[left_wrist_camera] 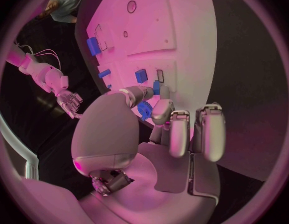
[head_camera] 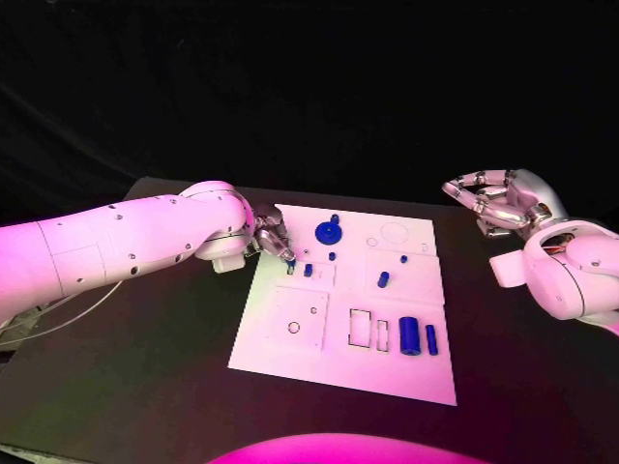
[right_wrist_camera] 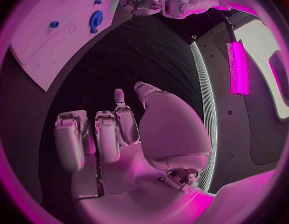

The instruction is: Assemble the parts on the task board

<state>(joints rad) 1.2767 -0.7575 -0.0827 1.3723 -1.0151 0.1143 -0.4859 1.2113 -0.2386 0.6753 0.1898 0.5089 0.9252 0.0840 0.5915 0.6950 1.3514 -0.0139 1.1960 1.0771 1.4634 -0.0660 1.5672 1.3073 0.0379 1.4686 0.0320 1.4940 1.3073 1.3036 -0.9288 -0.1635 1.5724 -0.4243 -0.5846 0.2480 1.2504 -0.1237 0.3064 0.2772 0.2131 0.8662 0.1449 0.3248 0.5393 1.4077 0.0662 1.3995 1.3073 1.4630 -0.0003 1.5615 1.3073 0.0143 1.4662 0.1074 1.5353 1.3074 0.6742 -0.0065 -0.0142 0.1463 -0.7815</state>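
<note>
The white task board (head_camera: 394, 372) lies mid-table. My left hand (head_camera: 272, 242) is over its left edge near the far corner, and in the left wrist view this hand (left_wrist_camera: 138, 134) pinches a small blue part (left_wrist_camera: 144, 110) between thumb and a finger. Close by on the board are a blue block (head_camera: 309, 270), a blue gear (head_camera: 328, 232), a peg (head_camera: 382, 279), a thick cylinder (head_camera: 410, 335) and a thin bar (head_camera: 431, 338). My right hand (head_camera: 502, 203) hangs to the right of the board's far corner, fingers loosely bent and apart, holding nothing (right_wrist_camera: 132, 134).
Black table (head_camera: 129, 387) surrounds the board, with open room at the front and left. Several cut-out slots (head_camera: 360, 329) and a round hole (head_camera: 294, 328) mark the board's near half. A cable (head_camera: 73, 314) trails under my left arm.
</note>
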